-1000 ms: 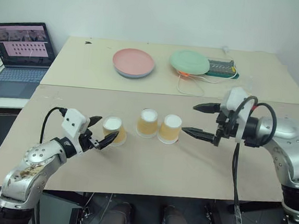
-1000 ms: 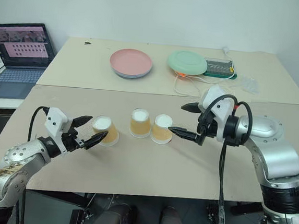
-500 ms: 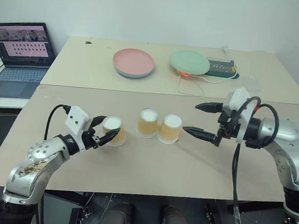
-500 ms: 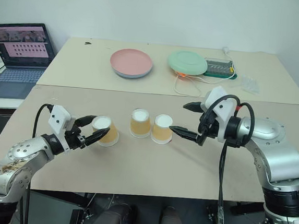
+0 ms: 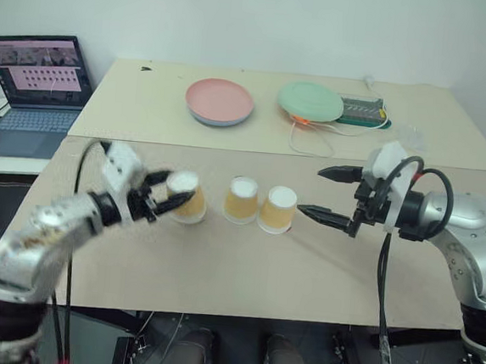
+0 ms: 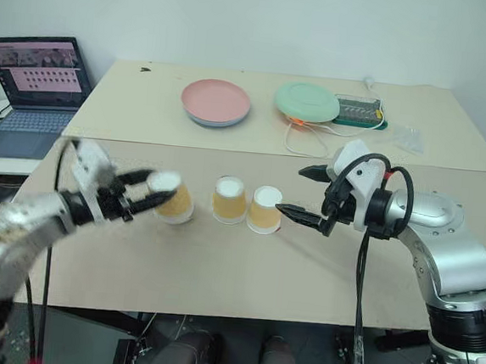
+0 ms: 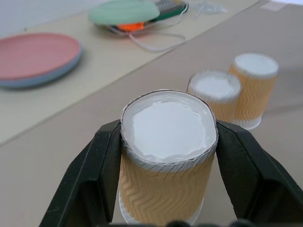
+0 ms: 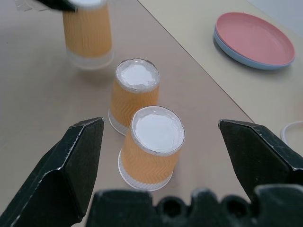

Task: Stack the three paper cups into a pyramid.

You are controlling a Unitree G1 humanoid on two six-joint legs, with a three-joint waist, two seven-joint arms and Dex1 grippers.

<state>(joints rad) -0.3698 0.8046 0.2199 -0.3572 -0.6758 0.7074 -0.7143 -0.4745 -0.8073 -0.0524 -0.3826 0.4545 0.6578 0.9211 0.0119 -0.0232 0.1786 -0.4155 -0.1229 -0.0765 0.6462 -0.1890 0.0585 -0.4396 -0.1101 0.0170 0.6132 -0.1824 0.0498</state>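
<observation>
The left tool (image 5: 166, 200) is clamped on one upside-down paper cup (image 5: 188, 197), just left of the middle cup (image 5: 240, 200). A third cup (image 5: 277, 209) touches the middle cup's right side on the counter (image 5: 244, 267). Right of it, the right tool (image 5: 325, 192) stands wide and empty.

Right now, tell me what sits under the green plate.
The green plate lies upside down over something orange, with a white cable trailing out beneath it onto the table. The plate hides the rest.
</observation>
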